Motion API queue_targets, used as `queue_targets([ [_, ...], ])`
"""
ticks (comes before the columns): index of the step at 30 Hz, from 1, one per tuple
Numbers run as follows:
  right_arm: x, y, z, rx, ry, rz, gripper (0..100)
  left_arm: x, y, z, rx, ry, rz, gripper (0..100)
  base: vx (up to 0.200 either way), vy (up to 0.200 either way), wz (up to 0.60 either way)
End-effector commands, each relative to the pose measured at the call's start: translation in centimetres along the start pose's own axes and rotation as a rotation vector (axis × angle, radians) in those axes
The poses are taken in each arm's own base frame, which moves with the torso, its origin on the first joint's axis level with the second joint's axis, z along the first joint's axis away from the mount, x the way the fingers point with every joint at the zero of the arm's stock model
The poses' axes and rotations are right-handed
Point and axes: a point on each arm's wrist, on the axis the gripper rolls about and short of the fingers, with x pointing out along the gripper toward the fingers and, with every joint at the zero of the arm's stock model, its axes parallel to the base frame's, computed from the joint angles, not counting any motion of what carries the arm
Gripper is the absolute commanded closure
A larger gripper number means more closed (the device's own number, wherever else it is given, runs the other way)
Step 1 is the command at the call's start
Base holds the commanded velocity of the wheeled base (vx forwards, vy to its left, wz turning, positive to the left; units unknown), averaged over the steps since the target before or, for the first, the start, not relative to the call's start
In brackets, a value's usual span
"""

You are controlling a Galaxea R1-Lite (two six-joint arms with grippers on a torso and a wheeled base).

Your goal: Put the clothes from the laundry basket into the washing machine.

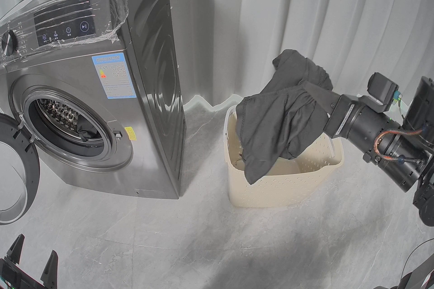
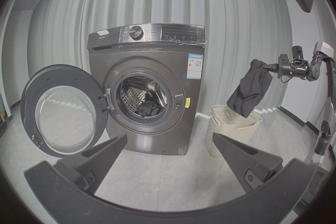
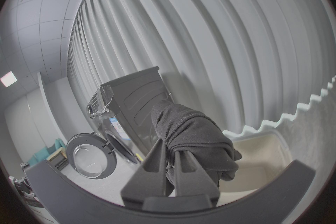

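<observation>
R gripper: fingers pressed together on a bunched fold of the dark garment. Grip is taken at the top of the bundle, so the rest hangs free. Garment is held above the laundry basket, lower corner dangling at the basket's mouth; whether it is clear of the rim cannot be told. Judged: lifted high so the cloth comes free of the walls before being carried to the washing machine.

Cloth: soft, matte, charcoal, heavy folds, no stiffness. Swing and trailing ends are to be expected. Basket: cream plastic, rounded corners, walls perforated w/ small holes; inside partly hidden by the garment.

Machine: grey metal, boxy, clear film taped over the control panel. Round door, glass centre, is swung wide open so the drum can be reached; drum is steel, punched w/ holes. One dark item is already lying inside.

L gripper: fingers spread apart, nothing held, well above the floor, facing the machine, well apart from the basket.
</observation>
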Motion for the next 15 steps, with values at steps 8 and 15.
queue_targets([
  [8,-1.5,0.0,1.6,-0.067,-0.072,-0.085,100,0.0,0.0,-0.4,-0.001,0.001,0.0,0,0.0,0.0,0.0],
  [15,-1.4,0.0,0.9,-0.068,-0.05,-0.072,100,0.0,0.0,-0.4,-0.001,0.001,0.0,0,-0.086,0.0,0.0],
])
